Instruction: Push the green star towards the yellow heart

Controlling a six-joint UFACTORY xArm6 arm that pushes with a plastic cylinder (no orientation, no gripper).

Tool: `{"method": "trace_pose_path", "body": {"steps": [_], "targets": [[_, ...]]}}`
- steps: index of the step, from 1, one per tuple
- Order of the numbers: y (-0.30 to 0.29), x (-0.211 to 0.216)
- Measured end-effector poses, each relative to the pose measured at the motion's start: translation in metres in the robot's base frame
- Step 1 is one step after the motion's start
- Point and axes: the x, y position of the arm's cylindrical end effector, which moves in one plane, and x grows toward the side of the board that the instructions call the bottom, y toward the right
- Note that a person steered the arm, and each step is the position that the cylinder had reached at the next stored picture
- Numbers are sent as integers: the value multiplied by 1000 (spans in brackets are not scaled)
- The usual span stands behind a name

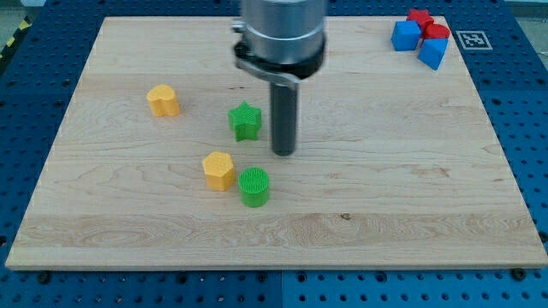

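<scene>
The green star [245, 121] lies near the middle of the wooden board. The yellow heart [163, 100] lies to its left, a little nearer the view's top. My tip [283, 152] rests on the board just right of the star and slightly below it, a small gap apart, not touching it. The rod rises from the tip to the arm's grey body at the view's top.
A yellow hexagon-like block [218, 170] and a green round block [253, 186] lie side by side below the star. Two blue [405, 35] and two red blocks [436, 32] cluster at the board's top right corner. The wooden board [385, 171] sits on a blue perforated table.
</scene>
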Motion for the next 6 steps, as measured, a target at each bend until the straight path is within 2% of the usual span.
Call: {"method": "trace_pose_path", "body": {"steps": [1,2,4,6], "targets": [[27,-15],[9,-23],[-78,-23],[-124,-23]]}}
